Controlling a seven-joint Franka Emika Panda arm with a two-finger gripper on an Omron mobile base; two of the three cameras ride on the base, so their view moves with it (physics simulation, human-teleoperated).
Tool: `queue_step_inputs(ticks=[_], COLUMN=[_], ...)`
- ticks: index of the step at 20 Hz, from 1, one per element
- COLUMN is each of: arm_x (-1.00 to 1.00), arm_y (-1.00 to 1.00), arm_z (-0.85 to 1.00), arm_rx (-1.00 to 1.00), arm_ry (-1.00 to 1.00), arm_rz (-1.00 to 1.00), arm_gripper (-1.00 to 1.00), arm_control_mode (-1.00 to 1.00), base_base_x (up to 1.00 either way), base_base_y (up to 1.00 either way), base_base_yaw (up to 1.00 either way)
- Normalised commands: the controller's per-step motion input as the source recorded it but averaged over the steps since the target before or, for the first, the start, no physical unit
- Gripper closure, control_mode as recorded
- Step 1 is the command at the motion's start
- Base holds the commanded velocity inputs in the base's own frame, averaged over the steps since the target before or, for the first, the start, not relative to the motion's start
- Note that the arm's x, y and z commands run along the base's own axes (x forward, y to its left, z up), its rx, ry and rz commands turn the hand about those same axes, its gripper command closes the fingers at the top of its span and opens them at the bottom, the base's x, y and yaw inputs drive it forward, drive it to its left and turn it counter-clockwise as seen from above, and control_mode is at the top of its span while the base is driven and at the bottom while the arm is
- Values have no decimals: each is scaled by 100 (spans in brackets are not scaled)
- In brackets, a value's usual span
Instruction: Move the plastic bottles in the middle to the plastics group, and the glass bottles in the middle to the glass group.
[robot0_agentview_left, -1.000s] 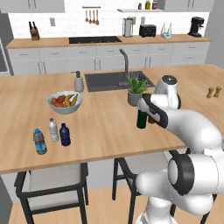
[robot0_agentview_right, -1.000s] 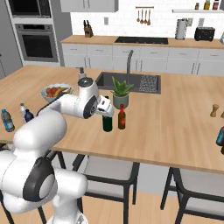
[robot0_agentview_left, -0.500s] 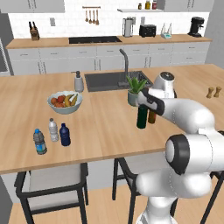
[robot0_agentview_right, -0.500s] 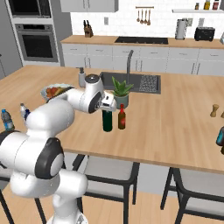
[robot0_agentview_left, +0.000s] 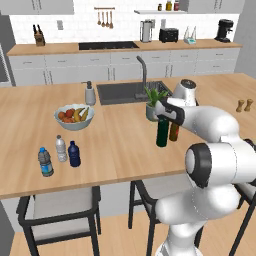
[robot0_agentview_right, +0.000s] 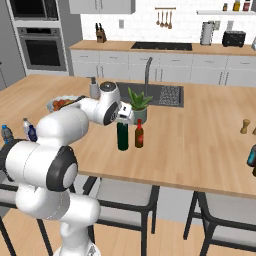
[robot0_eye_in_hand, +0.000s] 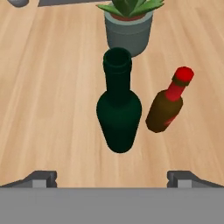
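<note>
**Hand poised over the green bottle, nothing picked up yet**

The step in hand looks like the pickup of the tall green bottle (robot0_eye_in_hand: 119, 113), the first of the two glass bottles left in the middle of the bench (robot0_agentview_left: 115, 135). It stands upright near the front edge, with the shorter brown bottle (robot0_eye_in_hand: 168, 106) with a red cap just beside it on its right and a potted plant (robot0_eye_in_hand: 128, 26) close behind both. The dark blue bottle (robot0_agentview_left: 74, 153) already stands at the left end of the bench, right beside the two clear water bottles (robot0_agentview_left: 53, 155), so the plastic part of the task appears done.

The hand (robot0_eye_in_hand: 112, 177) hangs above and a little to the near side of the green bottle, its fingers spread as wide as they go, one at each lower corner of the hand view. It holds nothing and touches nothing; the bottle sits centred in the gap between them, but apart.

The next move, as I judge it, calls for coming down so the fingers pass either side of the green bottle's neck or shoulder, then closing. The brown bottle stands so close on the right that a finger could knock it over, and the plant leaves little room behind. The glass group seems to be at the far right edge of the bench, where a dark bottle (robot0_agentview_right: 252, 156) shows.
</note>
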Motion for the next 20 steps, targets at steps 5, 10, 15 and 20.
queue_step_inputs(ticks=[5,10,15,20], arm_x=[10,21,22,24], arm_y=[0,0,0,0], arm_z=[-17,-16,-4,-6], arm_rx=[-1,-7,-4,0], arm_ry=[1,5,0,0], arm_rz=[0,0,0,1], arm_gripper=[-100,-100,-100,-100], arm_control_mode=[-100,-100,-100,-100], base_base_x=[0,0,0,0], base_base_y=[0,0,0,0], base_base_yaw=[0,0,0,0])
